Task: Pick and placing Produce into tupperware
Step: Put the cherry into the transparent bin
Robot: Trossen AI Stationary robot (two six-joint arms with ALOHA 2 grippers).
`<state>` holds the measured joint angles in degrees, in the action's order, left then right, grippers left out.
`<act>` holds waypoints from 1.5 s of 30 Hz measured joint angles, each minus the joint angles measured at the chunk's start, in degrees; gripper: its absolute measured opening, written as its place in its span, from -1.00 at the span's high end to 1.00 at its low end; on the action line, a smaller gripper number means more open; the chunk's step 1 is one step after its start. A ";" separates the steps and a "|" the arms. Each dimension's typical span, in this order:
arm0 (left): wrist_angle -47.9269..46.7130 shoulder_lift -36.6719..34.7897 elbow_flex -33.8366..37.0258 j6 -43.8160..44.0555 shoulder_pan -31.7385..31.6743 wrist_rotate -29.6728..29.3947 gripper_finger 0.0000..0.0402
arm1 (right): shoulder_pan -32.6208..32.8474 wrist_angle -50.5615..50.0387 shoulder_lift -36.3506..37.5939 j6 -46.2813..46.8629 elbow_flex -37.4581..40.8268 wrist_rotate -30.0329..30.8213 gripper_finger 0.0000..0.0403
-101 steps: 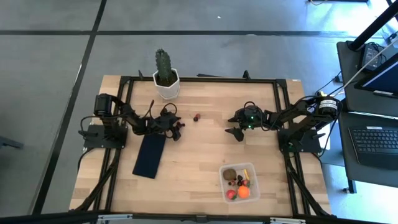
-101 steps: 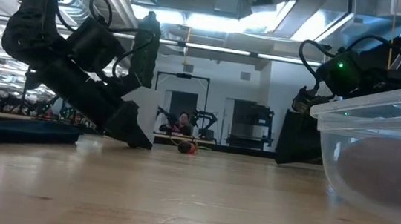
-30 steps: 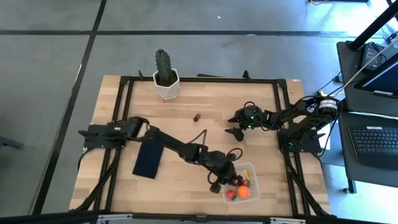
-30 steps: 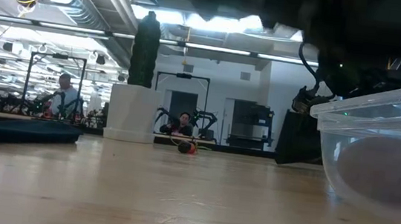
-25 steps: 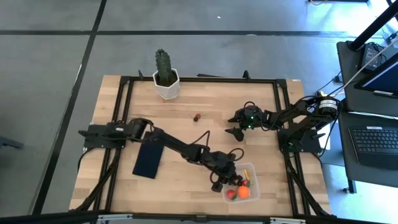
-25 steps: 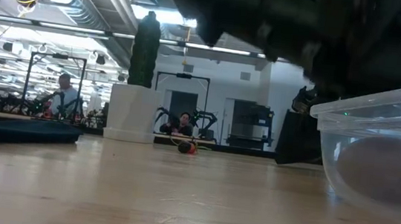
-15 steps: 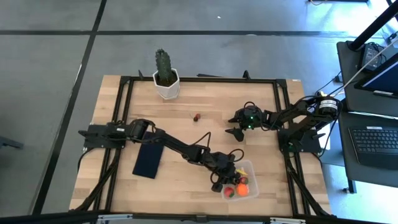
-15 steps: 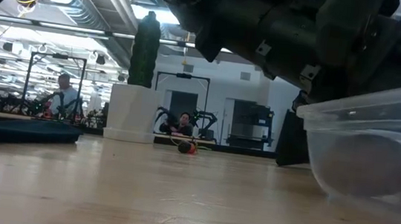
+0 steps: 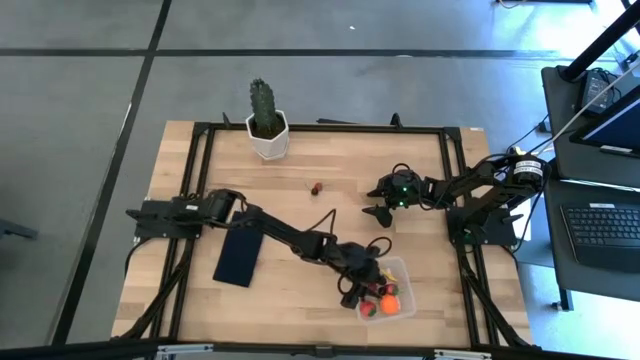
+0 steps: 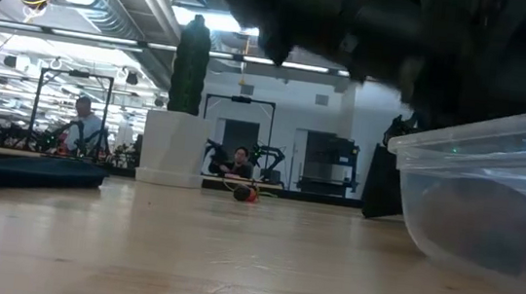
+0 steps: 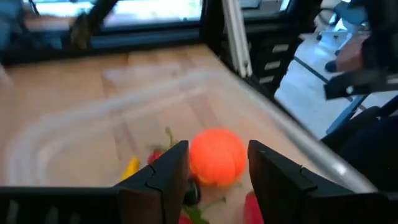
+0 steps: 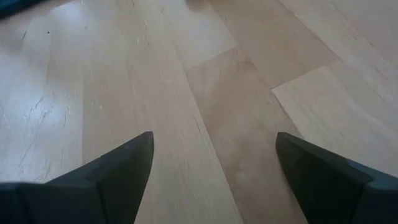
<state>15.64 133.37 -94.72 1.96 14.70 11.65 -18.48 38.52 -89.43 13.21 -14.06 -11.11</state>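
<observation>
The left arm's tool (image 9: pixel 362 283), fingers apart, reaches over the small clear plastic tupperware (image 9: pixel 404 268) near the bench's front right corner, an orange toy ball (image 11: pixel 216 156) inside. The right tool (image 9: pixel 381 213), fingers spread, hovers mid-bench.

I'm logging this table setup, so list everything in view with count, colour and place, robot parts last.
Tub: one, clear, front right of table; produce inside.
Orange ball: one, orange, in the tub.
Red pieces: at least two, red, in the tub.
Berries: two, one red and one dark, alone mid-table towards the back.
Cactus: one, green, white pot, back left.
Mat: one, dark navy, flat, front left.
Table: one, light wood.
Laptop: one, dark, right of the table.
Left claw: open, reaching into the tub.
Right claw: open, waiting right of centre.
</observation>
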 joint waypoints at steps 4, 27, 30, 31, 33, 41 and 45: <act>-4.09 -5.19 -0.06 -3.93 -1.06 0.19 0.20 | 0.00 -0.13 0.00 0.02 0.02 -0.02 -0.69; -26.97 -36.01 18.70 -13.03 -15.02 -9.96 0.17 | 0.00 0.19 -0.02 0.27 0.11 -0.04 -0.69; -16.77 -40.22 30.11 -11.23 -17.75 -10.46 0.15 | 0.00 0.20 -0.02 0.14 0.11 -0.01 -0.69; -13.41 -41.57 33.97 -10.57 -18.77 -11.46 0.14 | 0.00 0.33 -0.02 0.06 0.13 0.00 -0.69; -6.67 -43.54 40.58 -9.70 -20.81 -13.55 0.13 | 0.00 0.41 -0.04 0.02 0.13 -0.02 -0.69; 12.69 -44.51 57.06 -2.63 -26.93 -14.97 0.15 | 0.02 1.05 -0.09 0.09 0.17 0.02 -0.69; 12.72 -44.48 58.46 -1.06 -27.60 -13.40 0.06 | 0.00 1.16 -0.10 0.02 0.17 0.07 -0.69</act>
<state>28.36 88.88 -36.26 0.91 -12.91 -1.75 -18.48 39.69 -89.53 13.23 -13.89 -11.05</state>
